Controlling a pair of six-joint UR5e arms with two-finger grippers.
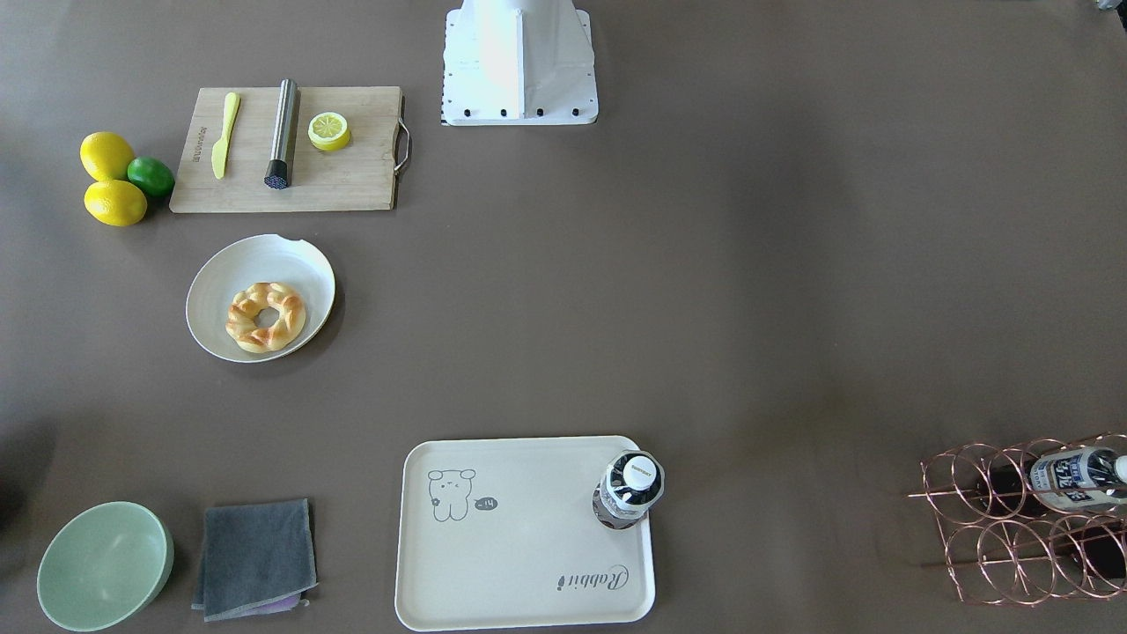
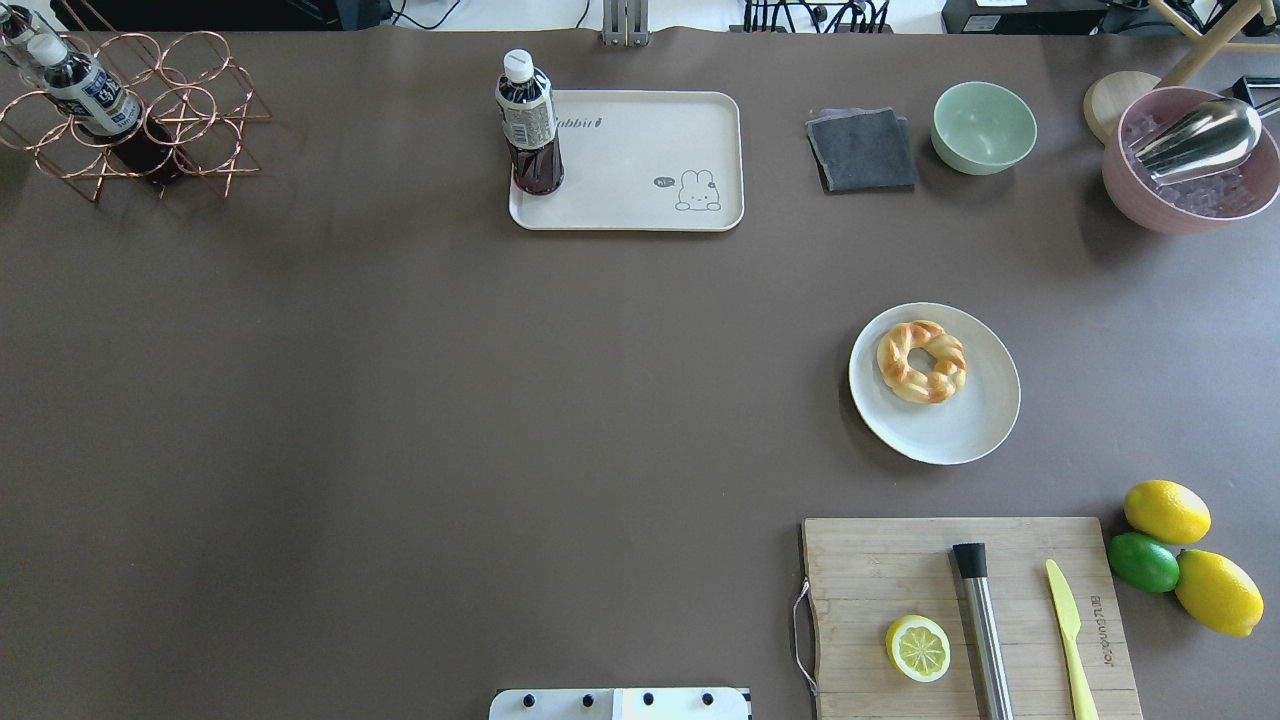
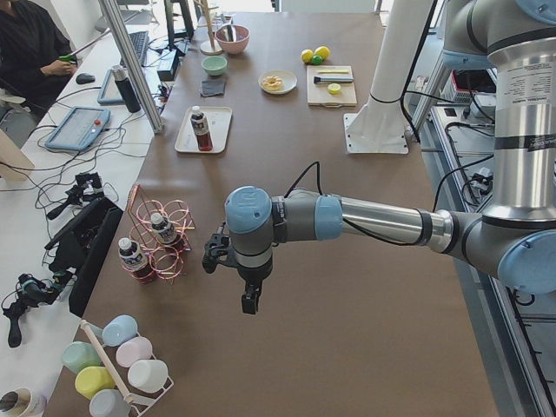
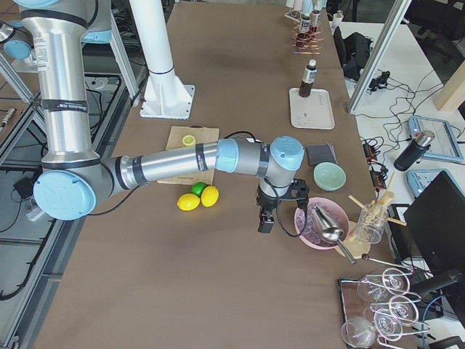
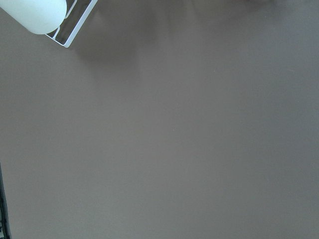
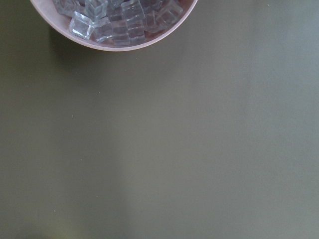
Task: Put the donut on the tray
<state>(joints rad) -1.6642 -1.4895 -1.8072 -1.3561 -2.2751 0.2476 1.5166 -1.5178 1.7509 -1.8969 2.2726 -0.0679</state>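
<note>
One donut (image 1: 265, 316) lies flat, hole facing up.

The donut (image 2: 922, 361) lies in a bowl (image 2: 965, 435) on the right half of the counter (image 2: 400, 400), beyond the cutting board (image 2: 870, 570). The tray (image 2: 640, 205) sits at the far edge, well apart to the bowl's left, with a bottle (image 2: 529, 125) standing on its left end.
</note>
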